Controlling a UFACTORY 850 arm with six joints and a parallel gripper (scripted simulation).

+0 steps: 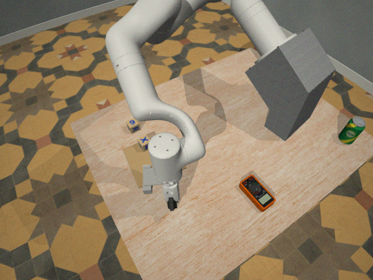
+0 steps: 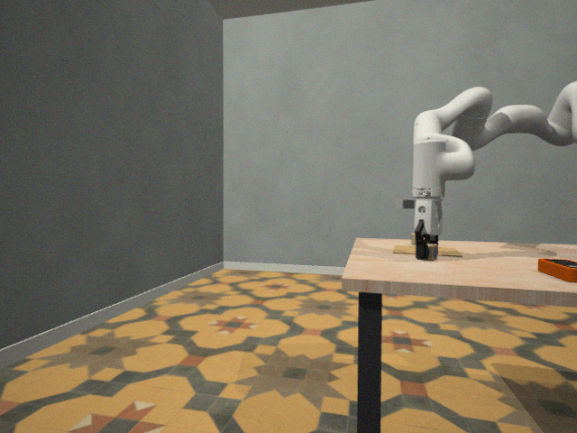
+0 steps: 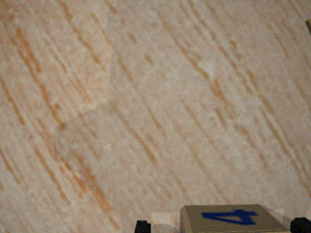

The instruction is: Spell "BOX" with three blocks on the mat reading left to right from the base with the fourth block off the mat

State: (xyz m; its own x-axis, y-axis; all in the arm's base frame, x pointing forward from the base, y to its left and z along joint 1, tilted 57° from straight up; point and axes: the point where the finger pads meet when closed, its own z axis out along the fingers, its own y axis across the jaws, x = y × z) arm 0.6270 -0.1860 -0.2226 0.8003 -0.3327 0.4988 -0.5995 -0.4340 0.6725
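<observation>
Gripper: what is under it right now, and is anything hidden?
A block showing a blue 4 sits on the table between the open gripper fingers, ungrasped. In the top view the arm covers this block and part of the mat.

Wood table point(image 1: 210, 235): mat point(image 1: 134, 159), multimeter point(image 1: 256, 192), can point(image 1: 351, 130).
</observation>
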